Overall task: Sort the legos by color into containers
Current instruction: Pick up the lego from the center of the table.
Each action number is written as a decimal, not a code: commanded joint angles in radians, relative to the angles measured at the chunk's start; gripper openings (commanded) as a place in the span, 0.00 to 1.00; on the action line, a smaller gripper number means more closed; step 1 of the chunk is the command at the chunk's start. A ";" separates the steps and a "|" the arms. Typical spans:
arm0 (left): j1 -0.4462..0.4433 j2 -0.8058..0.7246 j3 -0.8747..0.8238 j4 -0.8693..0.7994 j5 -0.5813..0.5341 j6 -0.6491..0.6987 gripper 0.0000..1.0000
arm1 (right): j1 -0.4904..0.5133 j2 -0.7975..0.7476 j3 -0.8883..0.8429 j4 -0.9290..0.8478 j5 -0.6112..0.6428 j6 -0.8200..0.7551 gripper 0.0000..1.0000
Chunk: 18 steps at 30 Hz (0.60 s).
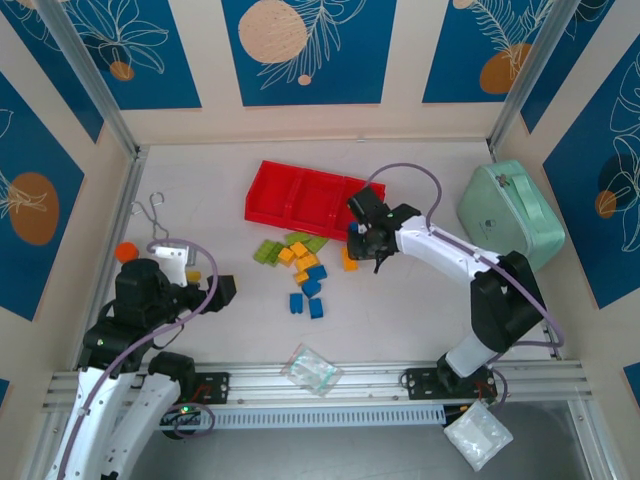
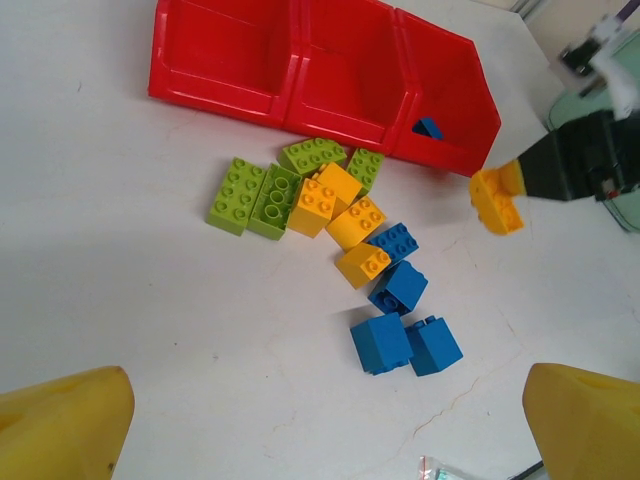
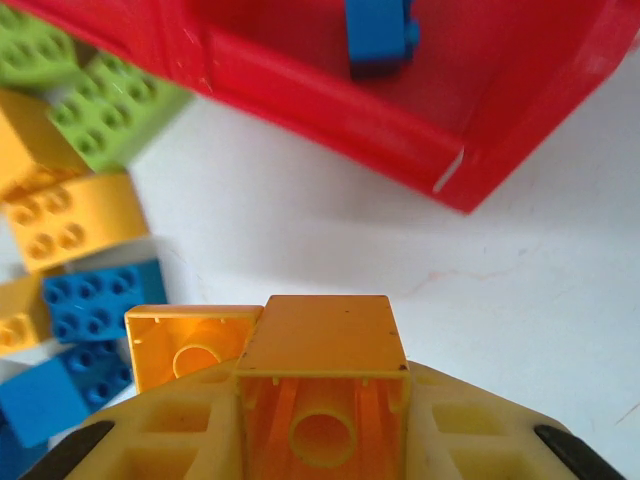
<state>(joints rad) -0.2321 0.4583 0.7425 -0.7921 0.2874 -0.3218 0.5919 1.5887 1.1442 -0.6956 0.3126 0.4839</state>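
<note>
The red tray (image 1: 272, 196) (image 2: 225, 92) lies at the back of the table with three compartments. A blue brick (image 2: 428, 128) (image 3: 378, 35) sits in its right one. In front of it the loose legos cluster: lime green (image 2: 255, 195), orange-yellow (image 2: 340, 210), blue (image 2: 405, 335). My right gripper (image 1: 362, 243) (image 3: 320, 400) is shut on an orange-yellow brick (image 3: 320, 345) (image 2: 495, 200), just in front of the tray's right corner. A second orange piece (image 3: 190, 345) sits against its left side. My left gripper (image 1: 228, 290) (image 2: 325, 430) is open near the front left, apart from the pile.
A mint-green case (image 1: 510, 210) stands at the right. Clear plastic bags lie at the front edge (image 1: 313, 370) and lower right (image 1: 478, 435). An orange ball (image 1: 125, 250) and a wire hook (image 1: 150, 212) are at the left, by the left arm.
</note>
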 commanded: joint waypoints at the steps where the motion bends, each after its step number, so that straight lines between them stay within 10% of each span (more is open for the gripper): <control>1: -0.005 -0.024 -0.010 0.026 0.004 0.003 0.99 | 0.002 0.034 -0.032 0.025 0.011 0.029 0.27; 18: -0.004 -0.024 -0.012 0.026 -0.001 0.002 0.99 | 0.013 0.116 -0.054 0.050 0.045 0.027 0.43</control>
<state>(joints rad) -0.2321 0.4393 0.7391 -0.7849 0.2878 -0.3218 0.5983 1.7008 1.0969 -0.6395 0.3382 0.5091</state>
